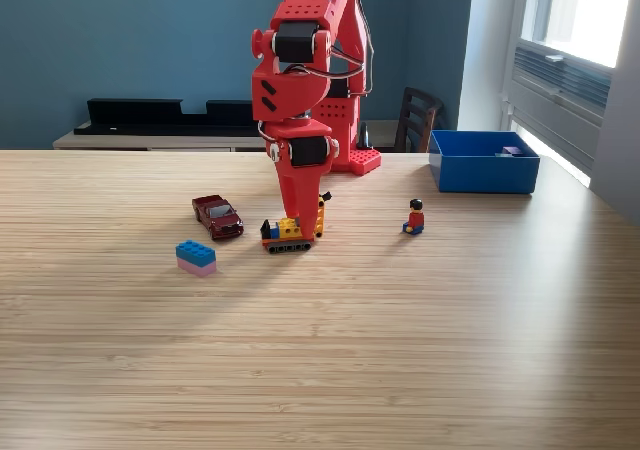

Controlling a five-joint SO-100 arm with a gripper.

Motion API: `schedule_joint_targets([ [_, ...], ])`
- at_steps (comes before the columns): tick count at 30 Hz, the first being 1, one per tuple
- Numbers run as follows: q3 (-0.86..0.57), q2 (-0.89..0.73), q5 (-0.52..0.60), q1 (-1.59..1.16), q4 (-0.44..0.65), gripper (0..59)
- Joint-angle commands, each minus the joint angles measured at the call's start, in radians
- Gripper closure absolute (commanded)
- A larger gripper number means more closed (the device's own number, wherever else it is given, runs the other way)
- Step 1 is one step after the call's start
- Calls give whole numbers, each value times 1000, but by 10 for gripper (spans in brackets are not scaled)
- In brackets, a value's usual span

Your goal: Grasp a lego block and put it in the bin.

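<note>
End effector (297, 217) on the red arm (300, 80) points straight down at mid-tabletop, tip right at the small yellow-and-orange tracked lego vehicle (289, 234); fixed red finger (293, 195) sits in front of the toy and hides the contact, so whether the jaws are open, closed or gripping it cannot be told from this exterior view. Vehicle sits on the tabletop (330, 360) on its black treads, a yellow part with a black tip sticking up on the side toward the exterior view's right, just beside the finger. Dark red toy car (218, 216) is near the vehicle on the exterior view's left, slightly farther back, not touching. Blue lego block stacked on a pink one (196, 257) lies nearer the front edge, left of the vehicle in the exterior view, apart from both car and vehicle. Small seated lego figure (414, 217), red top, black hair, sits toward the exterior view's right, well apart from the end effector. Blue bin (484, 174) sits near the far right corner of the tabletop, open top up; a small purple piece (511, 151) shows inside near its back wall. Arm base stands at the far edge, centre. Dark chair (416, 118) stands behind the tabletop; long black tray (165, 116) rests on a shelf at the back wall.
</note>
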Motion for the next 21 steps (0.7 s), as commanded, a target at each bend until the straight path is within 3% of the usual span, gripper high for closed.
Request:
schedule_joint_targets([
  [1,-20,46,2,0,-18,443],
  [7,-18,46,6,0,-32,586],
  [15,-48,46,35,3,-14,586],
  [21,-190,48,81,9,129,586],
])
